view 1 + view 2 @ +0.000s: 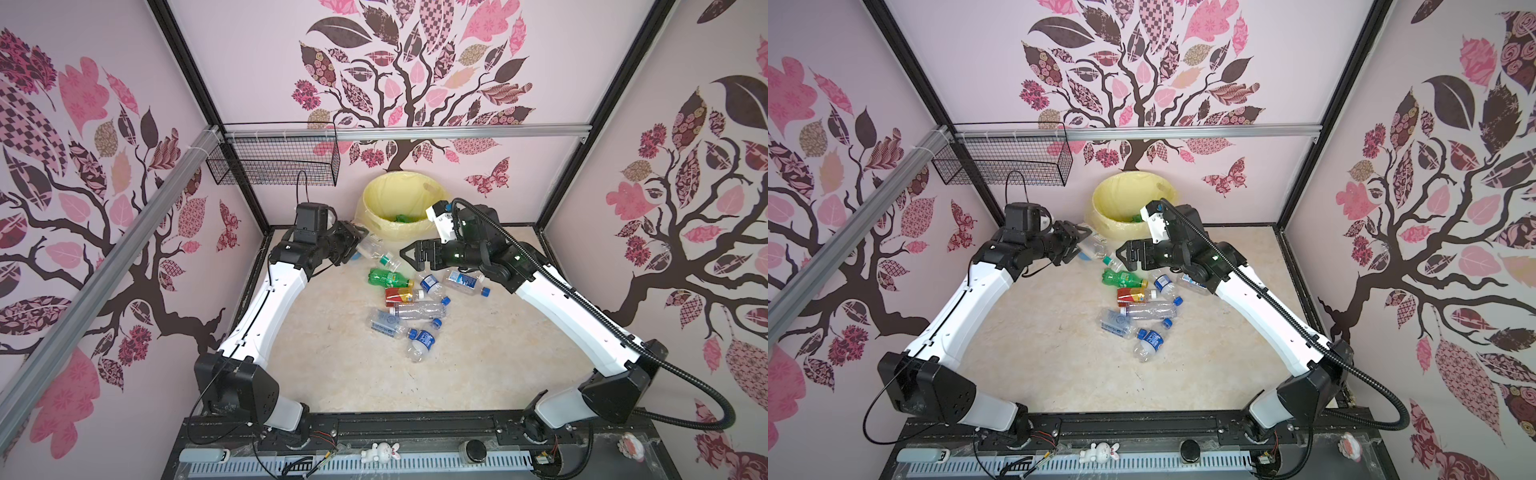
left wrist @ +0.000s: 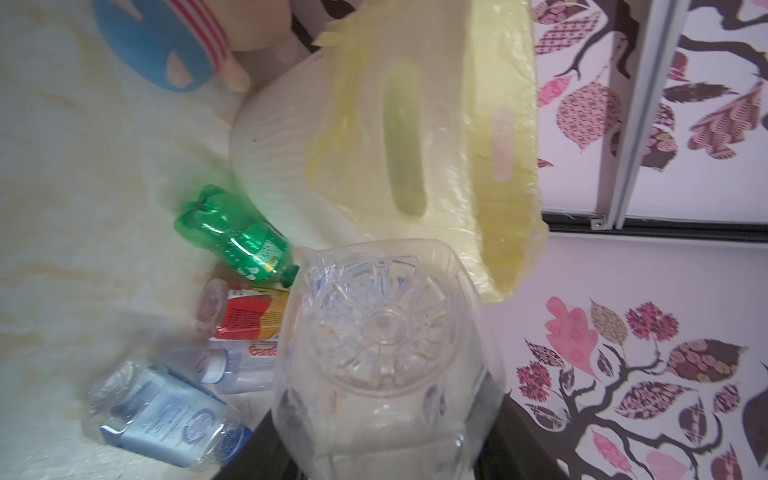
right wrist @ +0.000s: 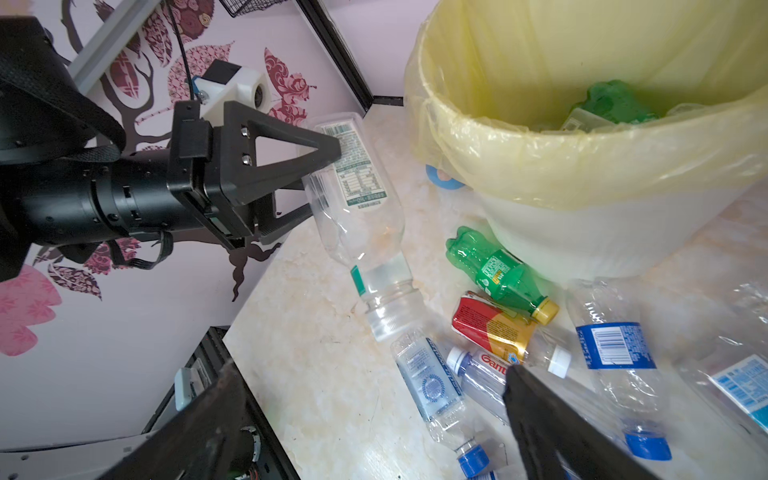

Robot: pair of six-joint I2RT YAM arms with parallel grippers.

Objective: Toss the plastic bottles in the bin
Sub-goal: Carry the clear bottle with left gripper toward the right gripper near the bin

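Right wrist view: my left gripper (image 3: 324, 179) clamps the clear bottle (image 3: 362, 216); I'd lift it over the bin (image 3: 582, 237) rim before releasing.

Glossy clear plastic bottles (image 1: 415, 309), ribbed matt bin (image 2: 270, 166); crinkly bag (image 3: 582, 166)

The only word that can be partly read is a red "Gant" on the label of a clear white-capped bottle (image 3: 488, 365), and it breaks off in both wrist views (the rest of the name is covered). A blue-labelled bottle (image 3: 615, 345) carries a barcode whose digits are too small to read. The white label on the large clear bottle (image 3: 357, 166) shows a printed table and fine print, none of it legible.
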